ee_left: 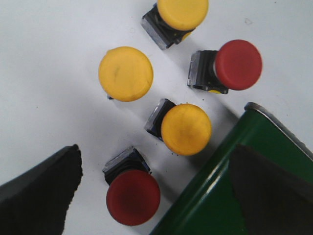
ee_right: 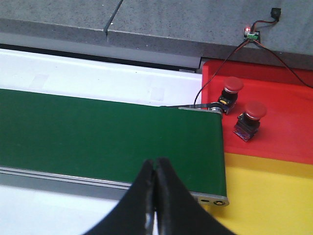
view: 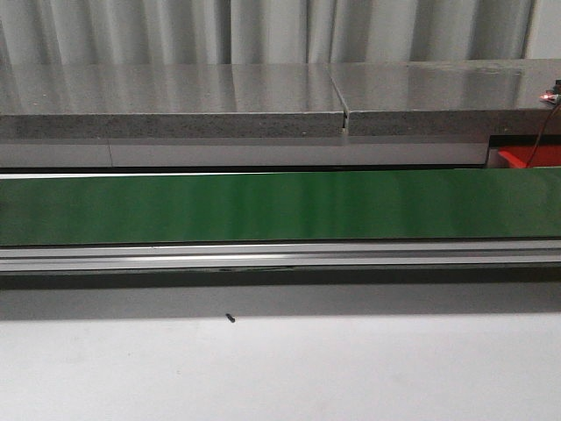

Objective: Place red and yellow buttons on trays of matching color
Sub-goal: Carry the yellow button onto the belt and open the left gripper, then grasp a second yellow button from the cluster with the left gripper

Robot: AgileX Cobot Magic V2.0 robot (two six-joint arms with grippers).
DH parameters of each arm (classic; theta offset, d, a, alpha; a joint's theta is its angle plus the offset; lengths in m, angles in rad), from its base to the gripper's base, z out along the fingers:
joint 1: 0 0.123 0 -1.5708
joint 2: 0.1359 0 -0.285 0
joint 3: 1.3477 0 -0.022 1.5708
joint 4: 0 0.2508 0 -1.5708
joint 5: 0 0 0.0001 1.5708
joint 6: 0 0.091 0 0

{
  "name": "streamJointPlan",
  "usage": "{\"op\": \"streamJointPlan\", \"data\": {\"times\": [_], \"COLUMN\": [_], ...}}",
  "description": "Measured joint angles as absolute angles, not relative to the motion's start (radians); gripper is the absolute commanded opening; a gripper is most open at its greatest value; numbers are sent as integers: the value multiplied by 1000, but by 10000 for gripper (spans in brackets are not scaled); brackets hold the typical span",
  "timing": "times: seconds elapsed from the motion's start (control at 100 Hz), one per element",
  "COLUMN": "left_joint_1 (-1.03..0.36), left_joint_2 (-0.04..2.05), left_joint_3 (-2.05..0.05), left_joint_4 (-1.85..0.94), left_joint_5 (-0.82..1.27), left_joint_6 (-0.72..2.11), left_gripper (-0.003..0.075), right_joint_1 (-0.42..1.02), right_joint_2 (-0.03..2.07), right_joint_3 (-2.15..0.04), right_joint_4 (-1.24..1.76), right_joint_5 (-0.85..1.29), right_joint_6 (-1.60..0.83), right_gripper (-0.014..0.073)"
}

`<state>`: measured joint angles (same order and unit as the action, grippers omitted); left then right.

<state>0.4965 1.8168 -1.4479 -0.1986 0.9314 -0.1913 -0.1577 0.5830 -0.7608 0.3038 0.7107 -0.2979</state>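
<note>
left end effector (ee_left: pixel 151 196), fingers apart, hovers over a red button (ee_left: pixel 133 197) lying between them on the counter (ee_left: pixel 49 73); right end effector (ee_right: pixel 155 196) is closed, empty.

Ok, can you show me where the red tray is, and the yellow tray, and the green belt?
red tray (ee_right: pixel 288 132), right wrist view, bare floor beside the buttons.
yellow tray (ee_right: pixel 274 191), right wrist view, its flat floor.
green belt (view: pixel 263 206), front view, middle of its top surface.
</note>
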Motion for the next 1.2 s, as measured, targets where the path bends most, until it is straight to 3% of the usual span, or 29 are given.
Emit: {"op": "streamJointPlan", "data": {"times": [0.75, 0.99, 1.08, 1.2], "left_joint_1": [519, 523, 523, 523], "left_joint_2": [1958, 2002, 2014, 2015], "left_joint_3": [-1448, -1448, -1448, -1448], "left_joint_4": [-187, -181, -175, -172], "left_joint_5": [731, 727, 715, 704], "left_joint_6": [-348, -357, -357, -357], "left_gripper": [599, 561, 503, 336], "right_joint_1": [-158, -158, -158, -158], "right_joint_2": [583, 583, 583, 583], "right_joint_3": [-761, -761, -761, -761], "right_joint_4": [304, 304, 304, 304], "right_joint_5": [711, 711, 711, 711], "right_joint_6": [-298, -298, -298, -298], "right_gripper": [-66, -66, -66, -66]}}
